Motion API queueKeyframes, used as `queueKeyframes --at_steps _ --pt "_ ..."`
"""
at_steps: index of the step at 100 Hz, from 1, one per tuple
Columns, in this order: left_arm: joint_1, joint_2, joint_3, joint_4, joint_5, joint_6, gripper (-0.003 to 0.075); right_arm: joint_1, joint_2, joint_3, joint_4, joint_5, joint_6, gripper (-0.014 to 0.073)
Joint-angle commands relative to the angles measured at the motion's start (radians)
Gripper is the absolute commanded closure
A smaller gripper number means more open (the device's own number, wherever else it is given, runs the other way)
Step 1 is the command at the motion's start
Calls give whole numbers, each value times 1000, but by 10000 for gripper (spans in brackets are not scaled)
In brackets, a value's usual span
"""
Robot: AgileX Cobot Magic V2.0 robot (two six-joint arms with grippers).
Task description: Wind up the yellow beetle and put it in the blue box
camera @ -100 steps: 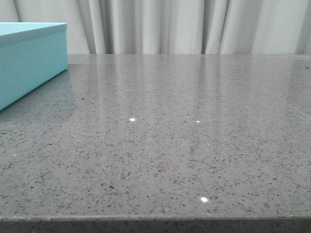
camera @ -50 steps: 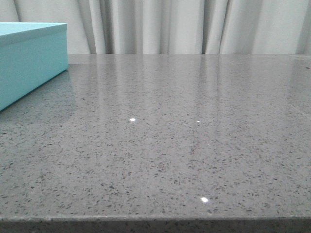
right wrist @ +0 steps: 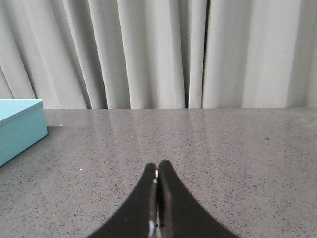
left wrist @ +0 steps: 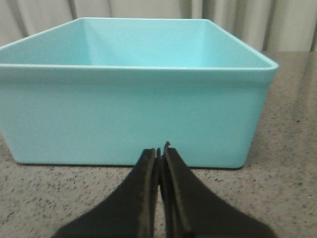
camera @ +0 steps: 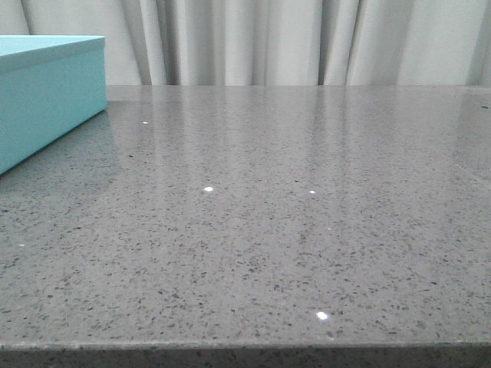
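The blue box (camera: 46, 92) stands at the far left of the grey speckled table in the front view. In the left wrist view the blue box (left wrist: 133, 109) fills most of the picture, its inside showing nothing, and my left gripper (left wrist: 159, 151) is shut just in front of its near wall with nothing held. My right gripper (right wrist: 157, 166) is shut over bare tabletop, with a corner of the blue box (right wrist: 20, 126) off to one side. The yellow beetle is out of view. Neither gripper shows in the front view.
A grey stone-patterned table (camera: 268, 230) runs to a front edge (camera: 245, 346) near the bottom of the front view. Pale curtains (camera: 268, 38) hang behind the table's far edge.
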Motion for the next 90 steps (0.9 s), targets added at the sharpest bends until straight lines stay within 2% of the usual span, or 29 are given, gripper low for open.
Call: queueKeyframes --at_steps 1,90 --pt "25 -33 15 -22 -108 -12 741 0 14 -23 -20 -83 -10 660" --pt "28 -31 44 -31 -112 -12 741 0 15 -23 -20 -80 -10 660"
